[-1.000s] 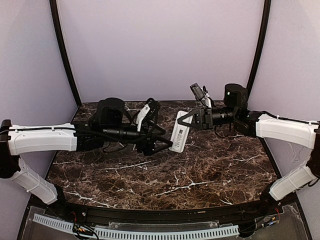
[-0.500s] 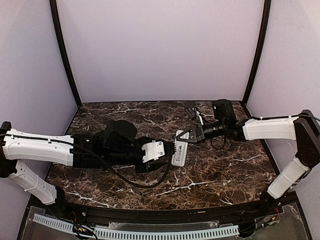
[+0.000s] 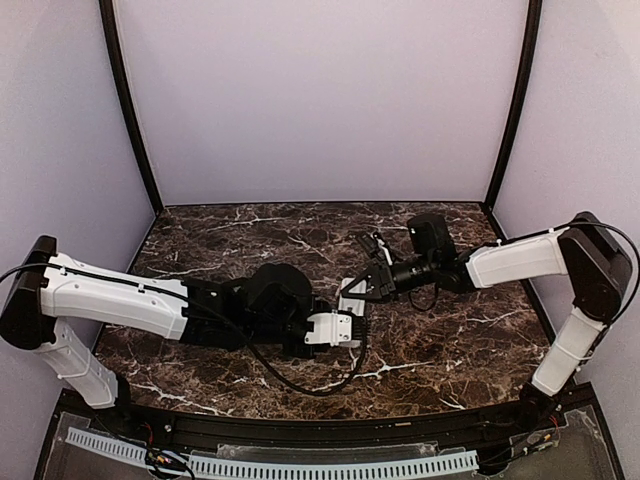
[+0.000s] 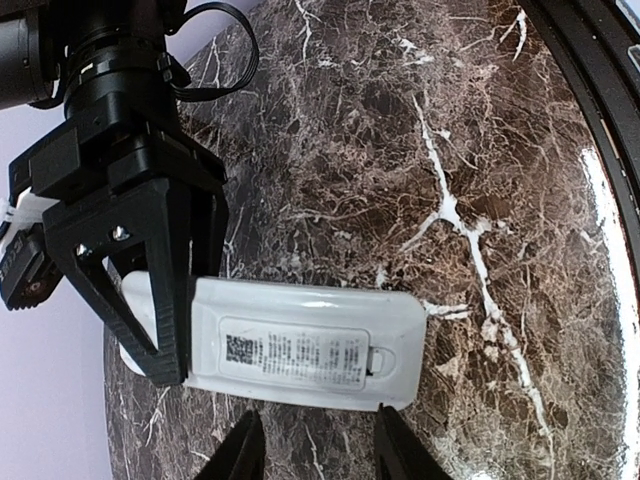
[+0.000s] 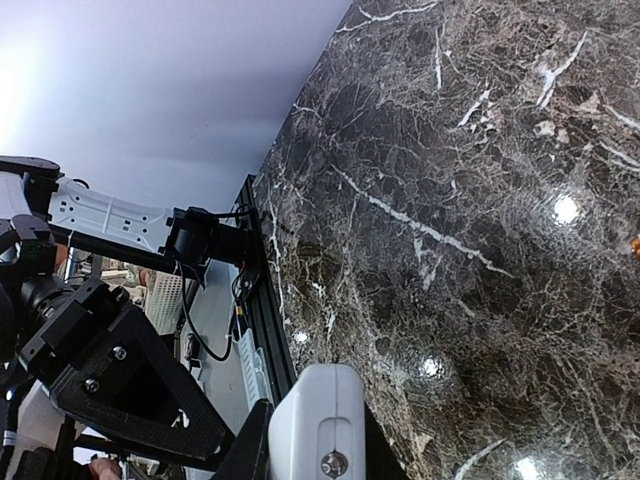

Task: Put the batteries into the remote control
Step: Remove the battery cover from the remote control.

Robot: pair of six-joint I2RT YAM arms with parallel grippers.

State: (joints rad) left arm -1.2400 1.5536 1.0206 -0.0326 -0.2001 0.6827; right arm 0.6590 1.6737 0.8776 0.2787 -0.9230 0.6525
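Note:
The white remote control (image 3: 351,300) is held just above the table's middle, back side up. In the left wrist view its back (image 4: 300,345) shows a printed label and a closed cover with a small latch. My right gripper (image 3: 361,287) is shut on the remote's far end; its black fingers (image 4: 160,290) clamp it, and the right wrist view shows the remote (image 5: 322,405) between them, with the gripper (image 5: 310,445) at the bottom edge. My left gripper (image 4: 320,452) is open and empty, its tips just short of the remote's long edge. No batteries are in view.
The dark marble table (image 3: 440,340) ends at a black rail (image 3: 330,430) along the near edge. Lilac walls close the back and sides. The left arm (image 3: 130,300) stretches low across the left half, the right arm (image 3: 510,260) across the right half.
The left arm has moved down, and its wrist has turned towards the remote. The right gripper has brought the remote nearer and lower. The two grippers are closer together.

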